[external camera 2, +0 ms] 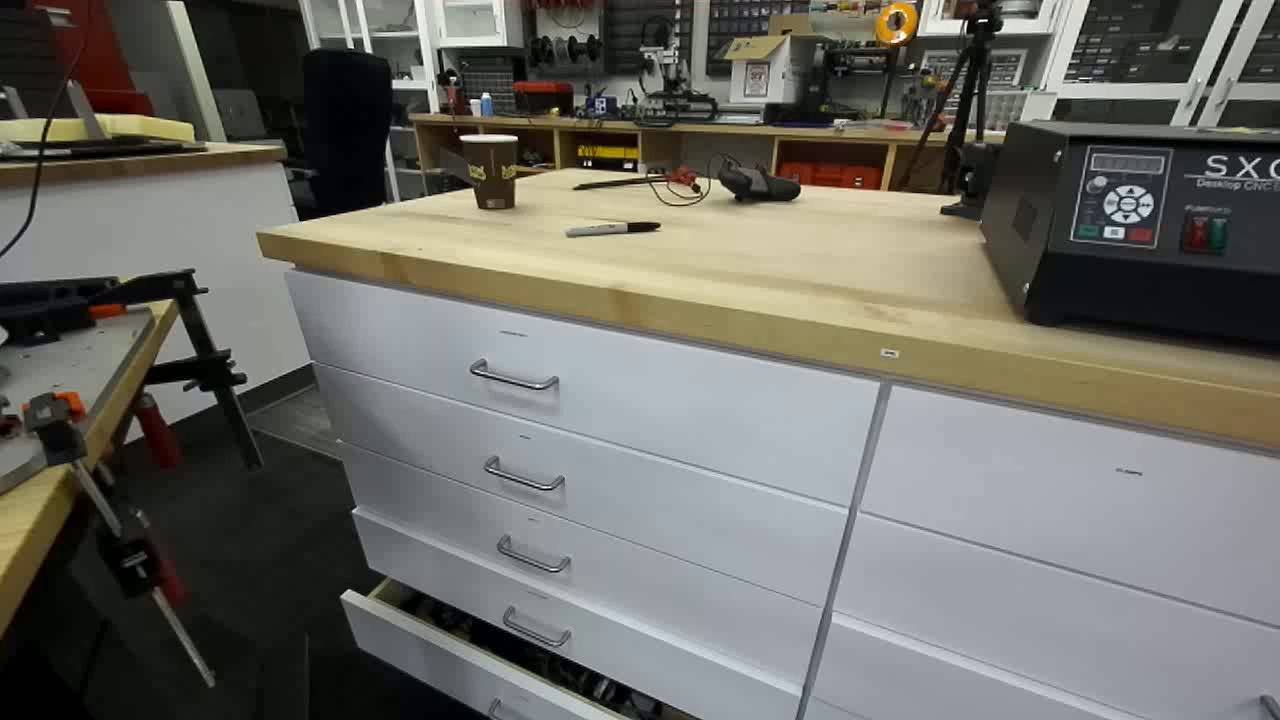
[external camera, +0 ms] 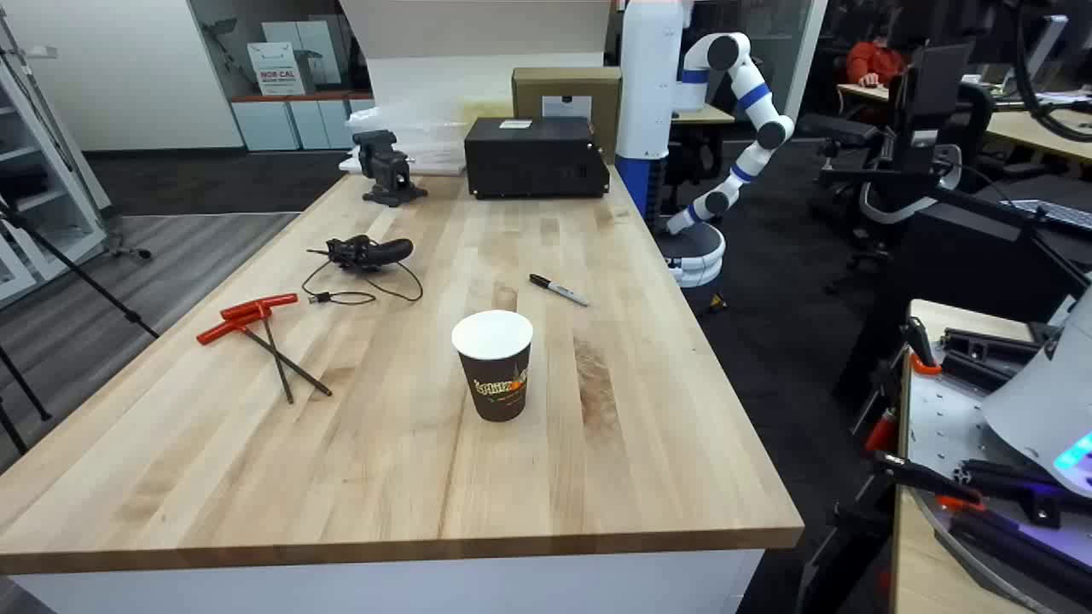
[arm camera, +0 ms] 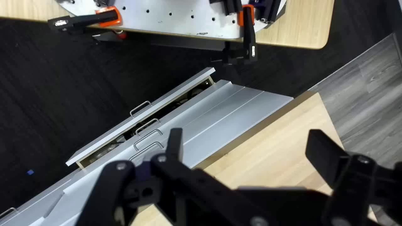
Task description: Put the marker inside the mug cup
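- Wide apart they stand, the two fingers of your black two-fingered gripper (arm camera: 246, 138), pale wood and drawer fronts showing through the gap!
- Below those fingertips you have the corner of the pale wooden tabletop (arm camera: 282, 150), its edge slanting across the space between them.
- Behind the finger at the left of the wrist view, there are your smooth grey-white drawer fronts (arm camera: 229, 127), and farther out past it a pulled-out lower drawer (arm camera: 176, 93).
- Well beyond your fingertips, at the top of the wrist view: a perforated grey metal plate (arm camera: 176, 23) on a light wooden bench (arm camera: 298, 28), a black bar clamp with an orange pad (arm camera: 249, 34) at its edge.
- And here's your slim grey-white, black-capped marker (external camera: 560, 291), lying flat on that same tabletop, lower than your gripper and well apart from it, in both exterior views!
- Near the marker, likewise away from your fingers, stands the handleless white-and-dark-brown paper cup (external camera: 502, 379), upright; the marker lies outside it, the two apart.
- Also off from your gripper, in an exterior view: two red-handled T-shaped tools (external camera: 235, 326), dark shafts crossed, and near them a lumpy black device with a thin cable (external camera: 368, 253).
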